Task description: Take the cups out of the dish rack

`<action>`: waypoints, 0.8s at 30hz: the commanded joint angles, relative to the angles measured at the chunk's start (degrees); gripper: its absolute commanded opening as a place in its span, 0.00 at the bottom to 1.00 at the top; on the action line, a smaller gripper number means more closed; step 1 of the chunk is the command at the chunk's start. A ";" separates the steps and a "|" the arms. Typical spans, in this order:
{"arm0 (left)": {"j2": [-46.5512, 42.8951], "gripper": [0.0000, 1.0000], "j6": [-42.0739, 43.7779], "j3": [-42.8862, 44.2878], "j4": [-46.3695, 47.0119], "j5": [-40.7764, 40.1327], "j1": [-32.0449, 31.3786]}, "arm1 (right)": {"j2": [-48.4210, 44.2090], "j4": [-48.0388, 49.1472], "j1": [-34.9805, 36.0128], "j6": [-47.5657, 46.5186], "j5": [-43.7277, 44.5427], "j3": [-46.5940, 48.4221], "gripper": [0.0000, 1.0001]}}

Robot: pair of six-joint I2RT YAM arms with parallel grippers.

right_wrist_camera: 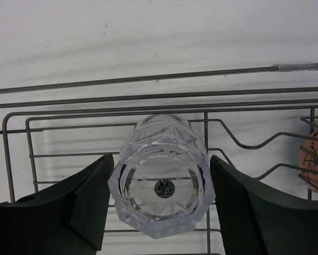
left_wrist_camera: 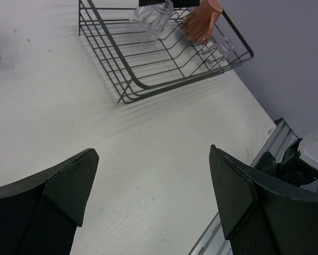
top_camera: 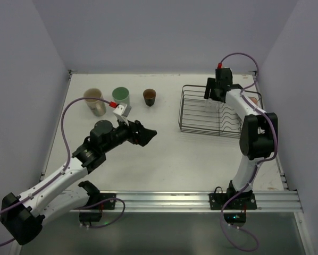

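Right wrist view: the right tool (right_wrist_camera: 161, 164) straddles a clear glass tumbler (right_wrist_camera: 160, 204) inside the dish rack (right_wrist_camera: 21, 139); whether it is clamped, I cannot tell. The left tool (left_wrist_camera: 152, 154) hangs spread apart. On the counter (top_camera: 175, 159) stand the beige cup (top_camera: 94, 101), mint cup (top_camera: 120, 95) and brown cup (top_camera: 149, 96); the salmon-pink cup (left_wrist_camera: 201, 21) remains racked.

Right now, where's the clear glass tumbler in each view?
Top external: faintly visible, just below the right gripper's fingers over the dish rack's far side.
Left wrist: clear glass tumbler at top centre, inside the rack.
Right wrist: centre frame, between the right gripper's fingers.
Shared landmark: the rack's wires.
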 commanded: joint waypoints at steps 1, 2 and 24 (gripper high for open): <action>2.13 0.92 -3.04 0.53 9.73 4.54 0.14 | -8.77 3.33 -0.19 1.79 -1.94 -2.66 0.35; 2.75 0.92 -4.26 0.71 10.71 5.85 0.05 | -13.40 4.73 -0.19 3.02 -3.00 -3.89 0.35; 28.76 0.80 -25.99 6.42 43.50 15.89 -0.30 | -47.03 51.40 -0.28 41.52 -51.87 -47.14 0.31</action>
